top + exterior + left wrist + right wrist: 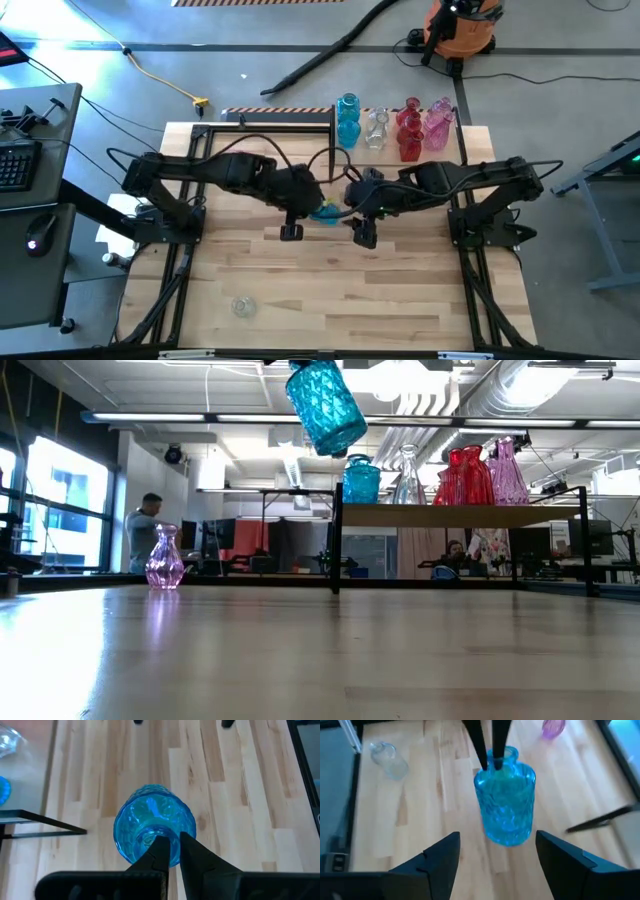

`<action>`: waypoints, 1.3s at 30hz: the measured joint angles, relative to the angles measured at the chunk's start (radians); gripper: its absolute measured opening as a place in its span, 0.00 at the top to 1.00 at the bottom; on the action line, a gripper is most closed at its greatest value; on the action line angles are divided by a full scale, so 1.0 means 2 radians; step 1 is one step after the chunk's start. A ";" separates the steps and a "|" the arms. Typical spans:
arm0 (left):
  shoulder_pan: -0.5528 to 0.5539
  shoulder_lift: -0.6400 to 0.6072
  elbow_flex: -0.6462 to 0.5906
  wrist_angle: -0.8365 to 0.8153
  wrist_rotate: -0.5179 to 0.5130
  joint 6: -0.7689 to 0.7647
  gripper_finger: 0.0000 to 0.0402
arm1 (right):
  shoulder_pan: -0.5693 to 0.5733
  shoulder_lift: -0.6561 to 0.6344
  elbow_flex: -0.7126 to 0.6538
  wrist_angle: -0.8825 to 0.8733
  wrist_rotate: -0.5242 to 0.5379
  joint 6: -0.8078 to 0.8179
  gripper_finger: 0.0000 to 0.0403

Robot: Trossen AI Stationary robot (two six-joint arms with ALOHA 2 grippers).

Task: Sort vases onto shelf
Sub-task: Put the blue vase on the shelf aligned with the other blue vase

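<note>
A textured blue vase [325,405] hangs tilted, well above the table, with my left gripper [174,840] shut on its mouth over the table's middle [322,208]. My right gripper [497,835] is open right beside it [365,222]. Its two fingers stand apart on either side of the vase's body [506,805], touching nothing. At the far edge the shelf [450,515] carries a blue vase [348,120], a clear vase [376,128], red vases [410,132] and a pink vase [438,122], all upright on their bases. My left gripper pinches the rim of the blue vase's mouth [496,764], one finger inside the neck and one outside. The fingers slant down onto it from above. The vase hangs below them, tilted and lifted clear of the table.
A pink vase [165,557] stands upright on the table. A clear vase [242,305] sits on the table near its front left. A bare black frame [280,118] sits left of the shelf at the far edge. Bare wood lies under both grippers.
</note>
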 joint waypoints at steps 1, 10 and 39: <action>0.003 0.000 0.003 -0.001 0.000 0.000 0.97 | 0.000 0.000 0.000 0.002 0.006 -0.015 0.40; 0.012 0.000 0.015 0.032 -0.001 0.003 0.97 | -0.008 0.000 0.000 0.006 0.038 -0.059 0.40; 0.022 0.000 0.015 0.052 -0.002 0.003 0.97 | -0.027 0.011 0.000 -0.010 -0.014 -0.029 0.35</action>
